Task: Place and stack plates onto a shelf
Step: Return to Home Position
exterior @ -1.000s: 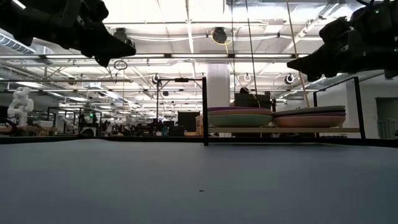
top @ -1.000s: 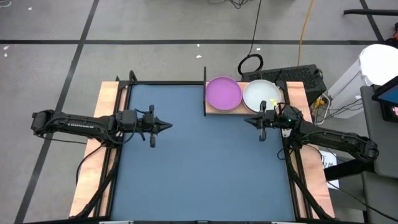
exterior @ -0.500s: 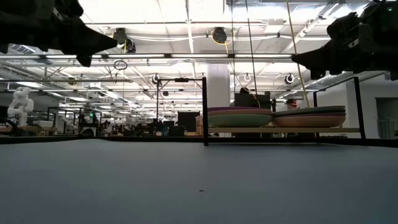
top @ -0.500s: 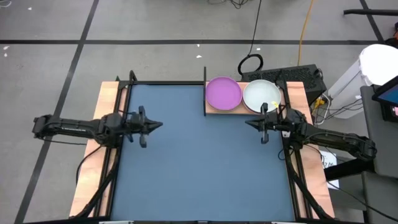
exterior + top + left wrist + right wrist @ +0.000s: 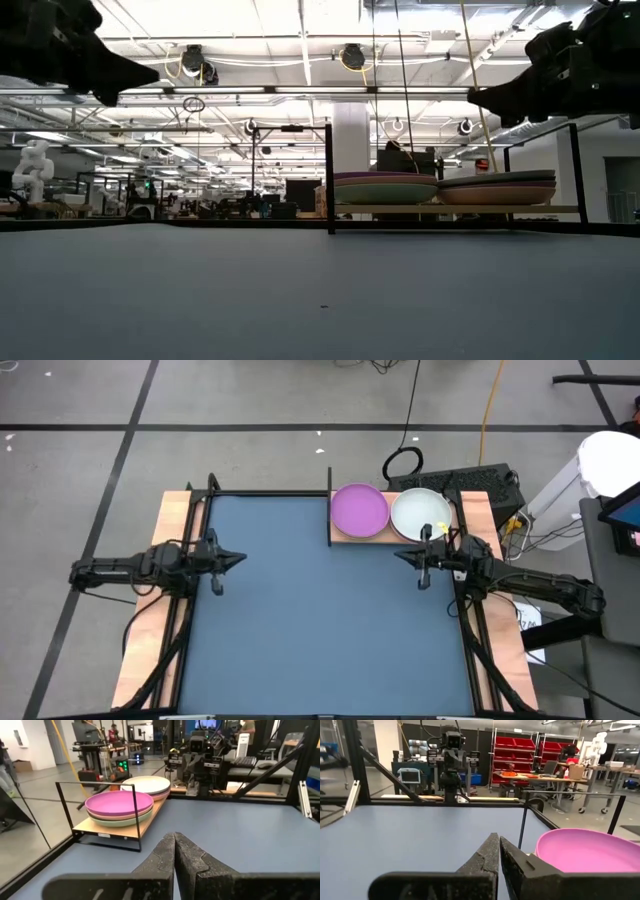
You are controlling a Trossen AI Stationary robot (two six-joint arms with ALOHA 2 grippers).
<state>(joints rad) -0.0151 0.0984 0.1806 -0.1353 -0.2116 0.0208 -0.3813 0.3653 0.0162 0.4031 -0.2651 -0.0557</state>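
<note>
Two stacks of plates stand side by side on the light-wood shelf (image 5: 340, 537) at the table's far edge. A purple plate (image 5: 359, 508) tops the left stack; a pale whitish plate (image 5: 420, 513) tops the right one. In the low view both stacks (image 5: 386, 187) (image 5: 497, 188) rest flat on the board. My left gripper (image 5: 240, 557) hovers shut over the mat's left side, above the table, touching nothing. My right gripper (image 5: 398, 555) hovers shut just near of the shelf, also touching nothing. Both wrist views show shut fingertips (image 5: 174, 840) (image 5: 496, 839).
The dark-blue mat (image 5: 320, 630) fills the table between both arms. A thin black rail (image 5: 329, 506) stands upright at the shelf's left end. A black frame (image 5: 265, 493) runs along the table's far and side edges. Cables and equipment lie beyond the far right corner.
My left gripper has drawn back toward the table's left edge, staying shut and raised. My right gripper has kept its place near the shelf. The plates have not moved.
</note>
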